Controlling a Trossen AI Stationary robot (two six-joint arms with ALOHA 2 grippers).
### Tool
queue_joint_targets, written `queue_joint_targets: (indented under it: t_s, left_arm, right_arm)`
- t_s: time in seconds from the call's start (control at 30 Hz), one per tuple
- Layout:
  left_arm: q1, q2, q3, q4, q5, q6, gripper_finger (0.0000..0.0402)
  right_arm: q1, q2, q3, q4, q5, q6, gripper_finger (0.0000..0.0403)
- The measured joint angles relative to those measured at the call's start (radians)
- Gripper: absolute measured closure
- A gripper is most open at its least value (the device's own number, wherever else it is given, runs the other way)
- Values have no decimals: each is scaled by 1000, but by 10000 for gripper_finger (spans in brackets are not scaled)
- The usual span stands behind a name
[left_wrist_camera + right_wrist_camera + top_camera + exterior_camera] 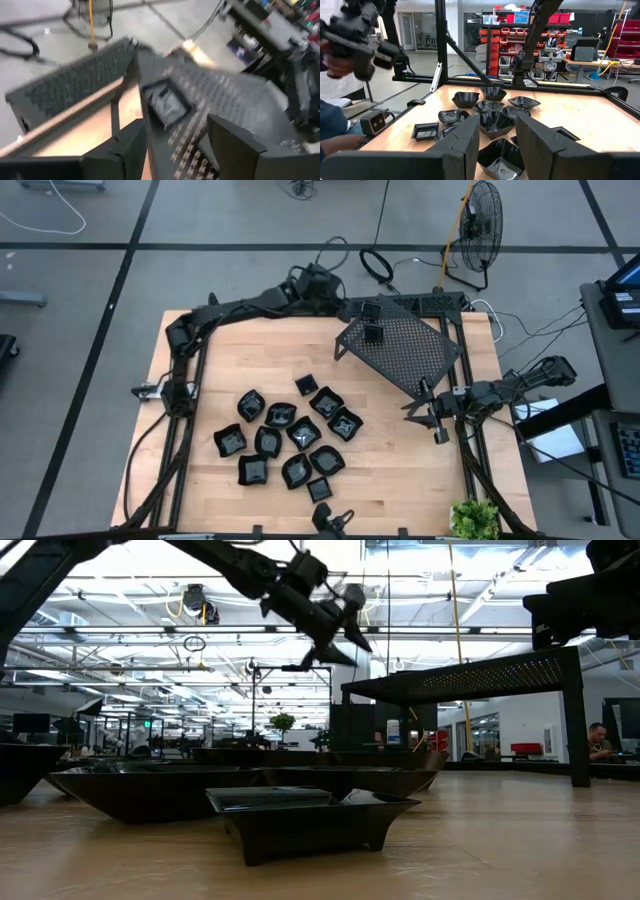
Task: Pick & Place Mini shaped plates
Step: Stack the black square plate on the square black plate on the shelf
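Several mini shaped plates, small glossy black dishes, sit on their bases in a cluster at the middle of the wooden table; they also show in the right wrist view. Two more plates rest on the top of the black perforated rack, near its far left corner. My left gripper hovers open just short of those plates, above the rack's far edge, with nothing between its fingers. My right gripper waits open at the table's right side, beside the rack's near corner.
The raised rack fills the far right of the table. A small camera stands at the near edge and a green plant at the near right corner. Bare wood lies far left of the cluster. A fan stands on the floor beyond.
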Motion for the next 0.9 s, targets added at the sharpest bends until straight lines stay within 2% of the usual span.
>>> queue_joint_targets:
  t_s: [0.17, 0.63, 0.7, 0.8, 0.9]
  left_arm:
    - [8, 66, -2, 82, 25, -20, 195]
    - [33, 121, -1, 168, 30, -19, 195]
    - [33, 117, -2, 172, 70, 0, 195]
    - [45, 49, -3, 127, 208, 53, 195]
    - [49, -85, -1, -91, 316, 165, 198]
  right_arm:
    - [0, 0, 0, 1, 0, 0, 289]
    - [0, 0, 0, 0, 0, 0, 289]
    - [0, 0, 0, 0, 0, 0, 289]
    - [0, 0, 0, 1, 0, 0, 289]
    - [0, 0, 0, 0, 0, 0, 289]
